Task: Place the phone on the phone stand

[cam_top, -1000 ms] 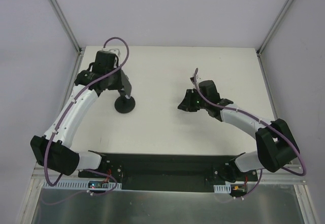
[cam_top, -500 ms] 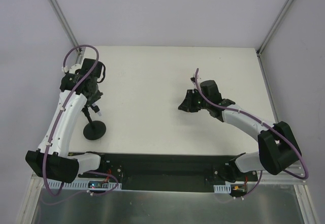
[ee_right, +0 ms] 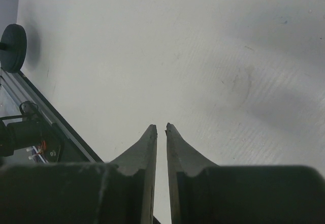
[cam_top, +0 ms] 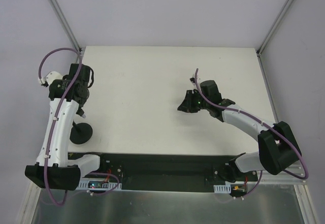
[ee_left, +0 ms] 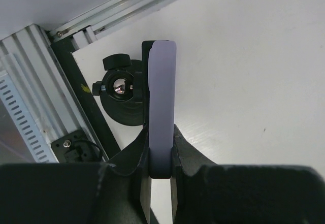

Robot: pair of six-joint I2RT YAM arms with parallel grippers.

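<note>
1. Though the left claw point(ee_left: 161, 133) grips the phone point(ee_left: 162, 97) edge-on, just beside the top of the stand point(ee_left: 122, 102), I can't tell if it's seated.
2. Right claw point(ee_right: 161, 130), well apart from the stand, is nearly closed and empty.

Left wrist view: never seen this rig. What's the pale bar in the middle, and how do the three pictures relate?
It is a two-arm robot bolted to the near edge of a white table. The top view looks down from above and behind: left arm on the left, right arm on the right. The other two pictures each come from a camera on a wrist, looking along that arm's own pincer. In the left wrist view the left pincer is shut on the phone, seen edge-on: that is the pale bar. The round black thing beside it is the phone stand, near the table's near-left corner; whether the phone touches it I cannot tell. The right pincer is nearly closed on nothing, above the table.
</note>
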